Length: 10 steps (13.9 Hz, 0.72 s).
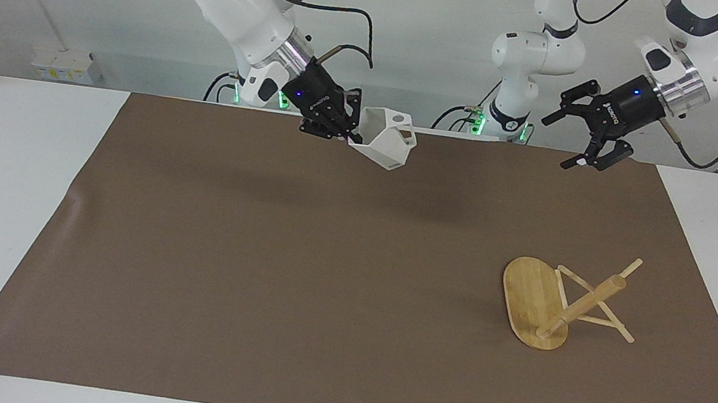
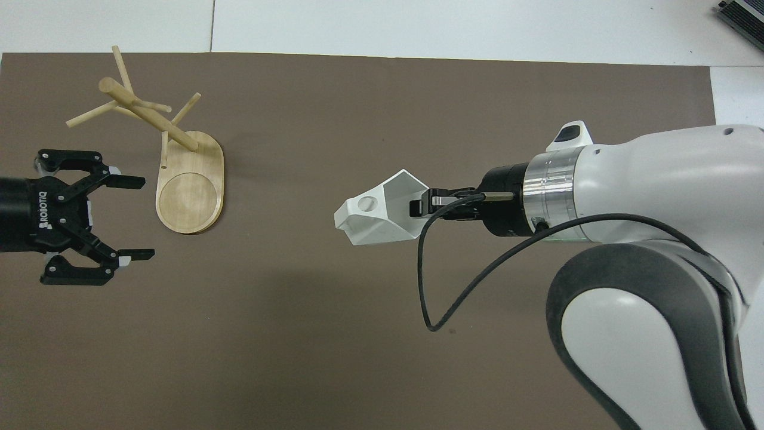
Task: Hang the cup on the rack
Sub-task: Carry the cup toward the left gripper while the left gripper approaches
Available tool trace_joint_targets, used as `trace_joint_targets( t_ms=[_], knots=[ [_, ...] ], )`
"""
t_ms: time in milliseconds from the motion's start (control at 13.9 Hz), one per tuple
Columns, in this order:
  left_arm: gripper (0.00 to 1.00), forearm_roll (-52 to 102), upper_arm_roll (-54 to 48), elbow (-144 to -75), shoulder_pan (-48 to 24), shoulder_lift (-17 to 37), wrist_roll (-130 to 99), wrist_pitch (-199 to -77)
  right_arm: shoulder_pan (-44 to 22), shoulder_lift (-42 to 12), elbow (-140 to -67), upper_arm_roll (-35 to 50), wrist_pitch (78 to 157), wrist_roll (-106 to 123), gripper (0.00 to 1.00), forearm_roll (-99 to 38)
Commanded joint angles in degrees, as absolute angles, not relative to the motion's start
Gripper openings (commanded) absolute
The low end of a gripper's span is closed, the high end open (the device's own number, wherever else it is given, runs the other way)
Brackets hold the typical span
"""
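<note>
Two grippers, facing view: both are up over the brown mat (image 1: 295, 276).
Right gripper (image 1: 352, 136): clamped on the rim of the cup (image 1: 386, 138), which hangs tilted in the air, well apart from the rack (image 1: 555, 304).
Left gripper (image 1: 587, 142): fingers spread wide, holding nothing, raised well apart from the rack.
Rack: stands upright on the mat toward the left arm's end.
Overhead view, cup (image 2: 379, 209): handle hole showing, carried by the right gripper (image 2: 416, 208), well clear of the rack (image 2: 179, 173).
Left gripper (image 2: 128, 218): agape high over the mat, well apart from the rack.
</note>
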<state>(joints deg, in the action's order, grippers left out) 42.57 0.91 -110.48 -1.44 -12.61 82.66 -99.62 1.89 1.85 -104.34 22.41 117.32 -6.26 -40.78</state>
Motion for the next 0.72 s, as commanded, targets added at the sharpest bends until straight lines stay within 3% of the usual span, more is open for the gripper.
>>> trace_joint_targets(
  t_ms=[0,215,645],
  knots=[
    [1.00,43.9,1.5,-118.2,-6.0,-16.6,88.2,-109.0,2.8,0.6,-104.7,26.0,122.5,-10.6,0.00,-44.1],
    [1.00,43.9,1.4,-119.0,-8.9,-16.3,88.2,-113.1,2.8,-0.8,-104.7,29.4,128.5,-16.2,0.00,-45.0],
    [1.00,45.9,1.4,-119.9,-12.7,-14.1,88.3,-117.8,2.7,-1.3,-104.6,31.7,131.5,-21.1,0.00,-47.1]
  ],
)
